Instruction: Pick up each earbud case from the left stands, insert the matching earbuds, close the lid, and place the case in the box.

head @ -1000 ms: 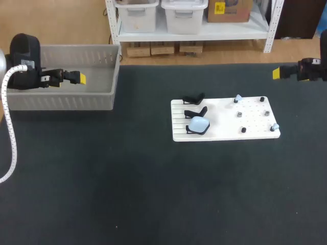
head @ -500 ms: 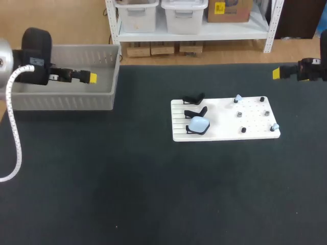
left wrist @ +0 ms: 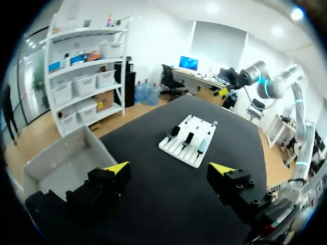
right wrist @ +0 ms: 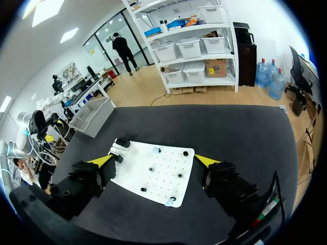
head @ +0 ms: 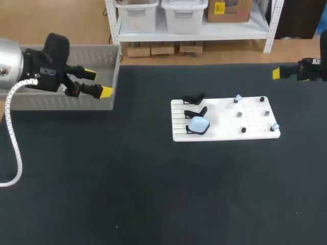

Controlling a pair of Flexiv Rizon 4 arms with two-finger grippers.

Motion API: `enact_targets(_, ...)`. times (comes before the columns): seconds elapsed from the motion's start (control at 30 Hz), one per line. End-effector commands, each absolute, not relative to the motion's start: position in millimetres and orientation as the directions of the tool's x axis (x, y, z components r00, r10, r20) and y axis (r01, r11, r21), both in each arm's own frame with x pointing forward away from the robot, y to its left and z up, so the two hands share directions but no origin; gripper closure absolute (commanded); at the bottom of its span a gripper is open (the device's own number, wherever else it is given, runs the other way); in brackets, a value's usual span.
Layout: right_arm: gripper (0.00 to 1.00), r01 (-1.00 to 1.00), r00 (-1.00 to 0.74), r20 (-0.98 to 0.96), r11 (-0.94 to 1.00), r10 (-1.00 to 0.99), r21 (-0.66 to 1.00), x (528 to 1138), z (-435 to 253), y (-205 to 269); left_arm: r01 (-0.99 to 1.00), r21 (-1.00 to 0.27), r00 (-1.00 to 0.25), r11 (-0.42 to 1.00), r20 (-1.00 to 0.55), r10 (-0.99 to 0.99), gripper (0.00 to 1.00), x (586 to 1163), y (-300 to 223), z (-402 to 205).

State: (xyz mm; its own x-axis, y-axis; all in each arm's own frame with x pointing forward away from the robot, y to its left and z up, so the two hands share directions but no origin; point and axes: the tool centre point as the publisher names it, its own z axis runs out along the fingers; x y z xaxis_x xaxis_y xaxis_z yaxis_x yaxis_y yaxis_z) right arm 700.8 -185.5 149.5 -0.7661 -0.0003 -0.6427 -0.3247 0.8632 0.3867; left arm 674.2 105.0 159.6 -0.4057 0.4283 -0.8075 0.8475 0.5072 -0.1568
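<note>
Left hand (head: 98,83) apart, empty, at box (head: 56,101) corner | right hand (right wrist: 154,160) apart, aside | blue earbud case (head: 199,123) propped on stand (head: 190,130) for pickup

My right tool (right wrist: 152,161) hangs above the desk (right wrist: 230,127), its two yellow-tipped fingers (right wrist: 102,160) spread wide with nothing between them. Under and just ahead of it lies the white board (right wrist: 158,181), well in from the desk's edges. Small dark pegs (right wrist: 151,168) dot the board. A pale blue earbud (right wrist: 156,150) sits by its far edge and a second earbud (right wrist: 168,202) by its near edge. Black stands (right wrist: 121,144) line one end. The grey box (right wrist: 94,115) sits at the desk's far corner.
</note>
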Motion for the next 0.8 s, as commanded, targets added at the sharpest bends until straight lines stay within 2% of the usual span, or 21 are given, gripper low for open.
enact_targets(0.03, 0.0, -0.325, -0.766, -0.643, 0.863, 0.0, 0.387, 701, 150, -186, 0.935, -0.204, -0.312, 0.289, -0.86, 0.404, 0.0, 683, 102, 153)
enact_targets(0.5, 0.0, -0.325, -0.766, -0.643, 0.863, 0.0, 0.387, 701, 150, -186, 0.935, -0.204, -0.312, 0.289, -0.86, 0.404, 0.0, 683, 102, 153)
enact_targets(0.8, 0.0, -0.325, -0.766, -0.643, 0.863, 0.0, 0.387, 701, 150, -186, 0.988, -0.139, -0.155, 0.07, -0.846, 0.509, 0.0, 668, 43, 128)
